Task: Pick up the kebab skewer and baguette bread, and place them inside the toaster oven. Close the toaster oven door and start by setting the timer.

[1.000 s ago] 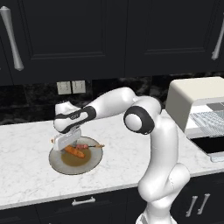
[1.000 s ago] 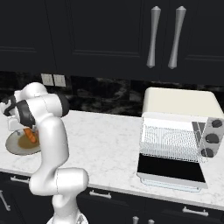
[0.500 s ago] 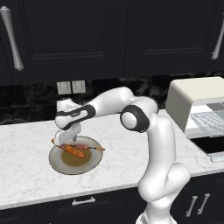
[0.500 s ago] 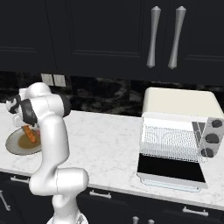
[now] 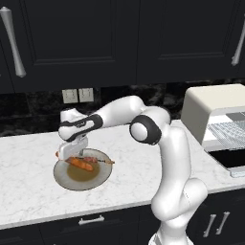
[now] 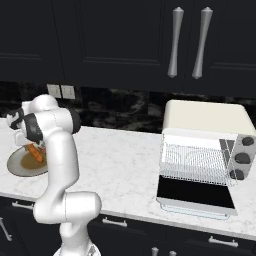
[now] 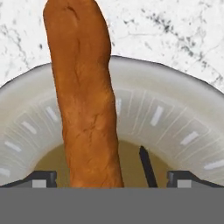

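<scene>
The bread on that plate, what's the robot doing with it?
The robot's gripper is down over the plate, open, with one finger on each side of the long bread, and it looks ready to grab it. The meat stick is on the plate too. The little oven has its door open, with no food on its rack.

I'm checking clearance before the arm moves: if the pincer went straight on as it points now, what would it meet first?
Probably the baguette bread, which runs between the open fingertips of the pincer; beyond lies the plate. Exact depth is unclear.
</scene>
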### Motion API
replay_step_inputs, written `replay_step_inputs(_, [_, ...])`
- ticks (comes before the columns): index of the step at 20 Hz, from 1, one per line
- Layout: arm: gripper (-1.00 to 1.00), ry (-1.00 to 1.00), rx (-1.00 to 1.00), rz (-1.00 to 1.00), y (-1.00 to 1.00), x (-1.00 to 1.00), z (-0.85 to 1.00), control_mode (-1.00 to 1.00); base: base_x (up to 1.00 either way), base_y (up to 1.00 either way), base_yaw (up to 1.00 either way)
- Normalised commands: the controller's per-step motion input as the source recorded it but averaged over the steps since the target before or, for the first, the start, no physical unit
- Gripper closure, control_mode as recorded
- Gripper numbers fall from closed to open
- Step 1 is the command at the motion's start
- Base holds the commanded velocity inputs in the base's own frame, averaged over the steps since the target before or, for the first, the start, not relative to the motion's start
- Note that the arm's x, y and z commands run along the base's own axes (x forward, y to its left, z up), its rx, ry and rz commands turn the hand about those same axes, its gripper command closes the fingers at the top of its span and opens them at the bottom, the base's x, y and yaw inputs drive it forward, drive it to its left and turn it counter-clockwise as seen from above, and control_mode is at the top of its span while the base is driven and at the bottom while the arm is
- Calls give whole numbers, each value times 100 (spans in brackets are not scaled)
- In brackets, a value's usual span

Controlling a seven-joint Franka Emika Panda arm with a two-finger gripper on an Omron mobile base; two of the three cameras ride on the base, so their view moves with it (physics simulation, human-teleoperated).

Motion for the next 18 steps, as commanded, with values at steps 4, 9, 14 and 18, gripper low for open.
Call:
replay_step_inputs(4, [-100,0,0,1,-36,-19,-11,-100,0,0,0])
replay_step_inputs(9, [-100,0,0,4,-34,-16,-18,-100,0,0,0])
replay_step_inputs(14, [-100,0,-2,2,-9,-32,-20,-100,0,0,0])
replay_step_inputs(18, [-100,0,-1,0,-17,-17,-1,-100,0,0,0])
